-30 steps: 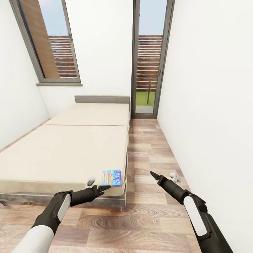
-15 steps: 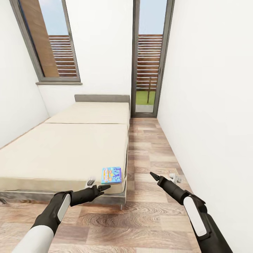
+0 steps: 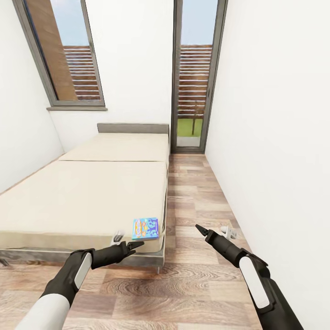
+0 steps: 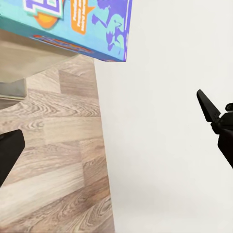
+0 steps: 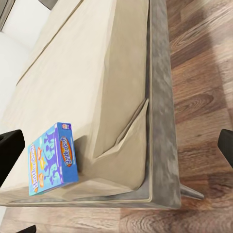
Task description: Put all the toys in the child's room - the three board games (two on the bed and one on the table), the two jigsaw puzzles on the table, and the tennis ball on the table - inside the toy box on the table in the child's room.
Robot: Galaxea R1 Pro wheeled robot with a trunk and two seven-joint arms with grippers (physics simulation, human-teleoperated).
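Left gripper (image 3: 129, 246): lower left of centre in the head view, jaws spread, holding nothing; two dark fingertips show in the left wrist view.
Right gripper (image 3: 205, 232): lower right of centre in the head view, over bare plank floor (image 3: 192, 284), jaws apart and empty.
Board game (image 3: 145, 228): one small blue box, lying flat on the near right corner of the bed (image 3: 82, 201), just short of the mattress edge; its long axis runs roughly away from the camera, along the bed's side edge.
Deciding relation: the box lies just beyond and slightly right of the left gripper, near but not touching; the right gripper stands well apart across the floor. The left arm is judged the nearer for a grasp.
Bed panels: two, end to end, with one seam between, reaching toward the far wall.
Count, near to far: grippers, two; board games, one; beds, one; windows (image 3: 64, 55), one at upper left; glass doors (image 3: 195, 75), one at upper centre.
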